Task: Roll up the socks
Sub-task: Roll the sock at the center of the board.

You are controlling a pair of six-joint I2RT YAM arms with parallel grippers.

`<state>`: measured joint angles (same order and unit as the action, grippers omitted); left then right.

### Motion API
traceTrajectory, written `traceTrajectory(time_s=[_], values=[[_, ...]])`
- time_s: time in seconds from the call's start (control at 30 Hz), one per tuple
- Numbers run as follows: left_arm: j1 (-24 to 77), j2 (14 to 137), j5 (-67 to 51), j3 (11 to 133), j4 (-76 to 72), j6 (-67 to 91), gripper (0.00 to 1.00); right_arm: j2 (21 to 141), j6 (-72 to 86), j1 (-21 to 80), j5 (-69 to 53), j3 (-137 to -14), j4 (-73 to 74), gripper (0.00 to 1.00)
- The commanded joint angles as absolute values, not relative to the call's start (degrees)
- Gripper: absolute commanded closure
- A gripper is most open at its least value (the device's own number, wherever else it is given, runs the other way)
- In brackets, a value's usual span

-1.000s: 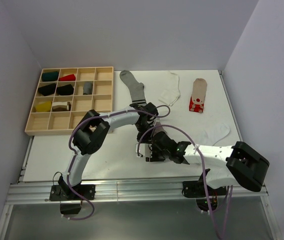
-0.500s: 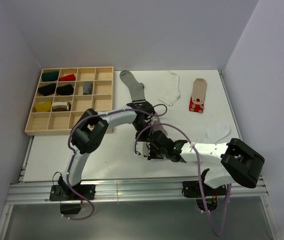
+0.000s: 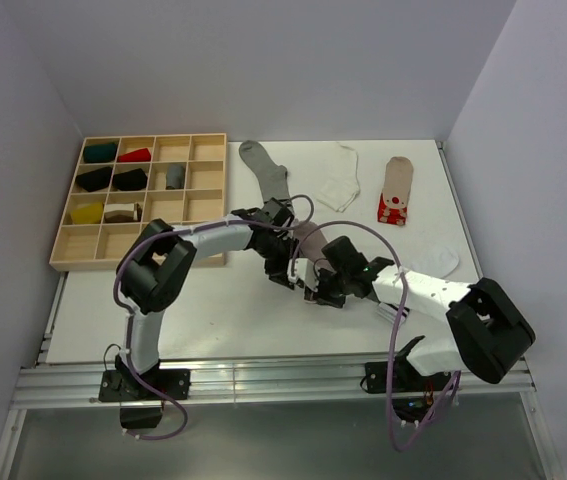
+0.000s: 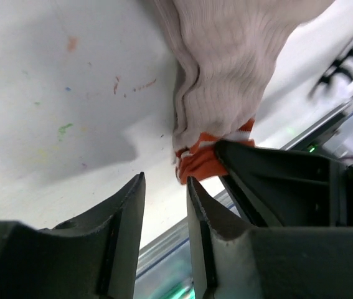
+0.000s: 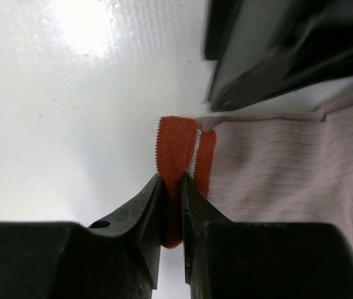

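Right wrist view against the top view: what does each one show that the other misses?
Only the right wrist: the right gripper pinching the taupe sock by its red cuff. Only the top: the wooden tray, a grey sock and white socks lying flat farther back. Both: the taupe sock on the white table.

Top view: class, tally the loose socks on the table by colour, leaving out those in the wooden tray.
Grey sock: 1
White: 2, the far white sock and the near white sock
Taupe: 2, the far taupe sock and the gripped taupe sock
Total: 5
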<state>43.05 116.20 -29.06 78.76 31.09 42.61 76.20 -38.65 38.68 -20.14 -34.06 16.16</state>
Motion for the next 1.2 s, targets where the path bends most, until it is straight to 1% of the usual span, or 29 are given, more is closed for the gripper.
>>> traceTrajectory(time_s=[0.0,0.1,0.17,0.23,0.43,0.7,0.9,1.0,1.03,1.1,1.13,1.17], values=[[42.45,110.84,-26.64,76.82,23.83,46.4,0.62,75.76,-40.16,34.65,-29.59,-37.44,22.67,0.87],[42.36,108.64,-24.09,75.59,19.7,47.28,0.6,76.11,-41.57,31.91,-33.29,-38.76,25.22,0.87],[42.28,108.46,-25.12,75.15,15.75,47.55,0.58,76.2,-42.01,29.54,-34.88,-39.46,26.36,0.87],[42.19,110.64,-24.96,76.72,15.3,47.55,0.58,76.55,-42.63,27.96,-35.42,-39.81,26.72,0.87],[42.1,116.8,-20.83,81.38,14.42,47.55,0.49,76.81,-42.36,27.33,-35.25,-39.64,26.63,0.87],[42.19,123.74,-15.47,87.1,15.11,48.77,0.45,76.55,-42.45,27.33,-34.98,-39.2,26.46,0.87],[42.45,127.26,-10.38,91.31,21.35,48.16,0.47,76.81,-42.71,27.33,-34.98,-39.37,26.63,0.88],[42.45,129.28,-8.97,92.81,24.52,47.64,0.53,77.25,-42.71,27.42,-35.16,-39.46,26.54,0.88],[42.45,129.64,-8.62,93.16,25.3,47.29,0.57,77.34,-42.71,27.33,-35.16,-39.55,26.54,0.88],[42.45,130.86,-7.74,93.86,26.89,46.59,0.59,77.61,-42.8,27.33,-35.16,-39.55,26.46,0.89],[42.45,131.13,-7.3,94.48,27.85,46.41,0.62,77.69,-42.8,27.33,-35.24,-39.55,26.54,0.89],[42.45,131.74,-6.86,94.83,28.38,45.97,0.64,77.7,-42.8,27.33,-35.24,-39.46,26.63,0.89]])
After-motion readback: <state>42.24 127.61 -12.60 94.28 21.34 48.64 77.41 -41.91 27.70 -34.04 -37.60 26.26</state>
